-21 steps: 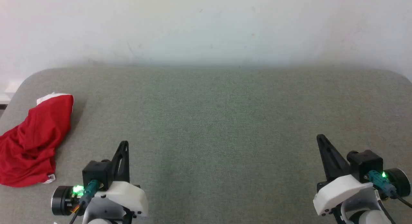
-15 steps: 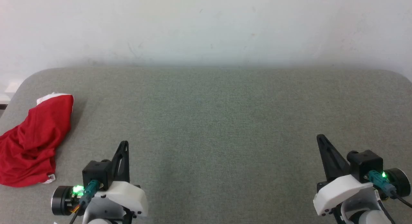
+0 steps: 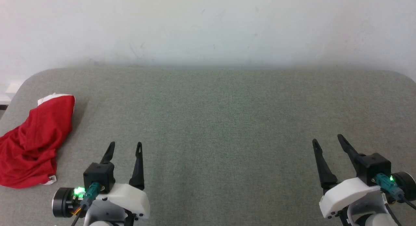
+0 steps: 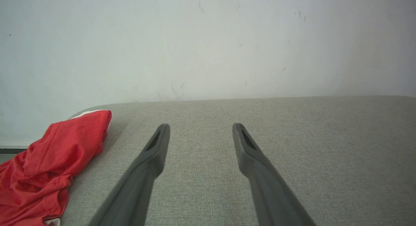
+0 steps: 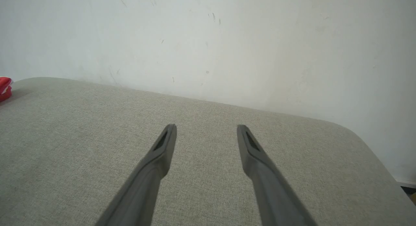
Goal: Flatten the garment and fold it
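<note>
Shorts (image 3: 32, 141) lie bunched in a red heap at the far left of the grey table (image 3: 211, 115). A white-trimmed end points toward the wall (image 3: 208, 24), and the rest is crumpled right up to the table's left edge. Nothing is flattened yet, so I judge the task is only starting.

My left gripper (image 3: 125, 144) sits low on my side, near the heap but clear of it, jaws spread wide with nothing between them. My right gripper (image 3: 327, 139) is the same, spread and empty, well apart from the cloth on the other side. Both point at the wall, which reads to me as a ready pose.

The bare middle of the table is the room I need for spreading. I'd reach with the left first and draw the heap inward, minding that it could slip off that edge.
</note>
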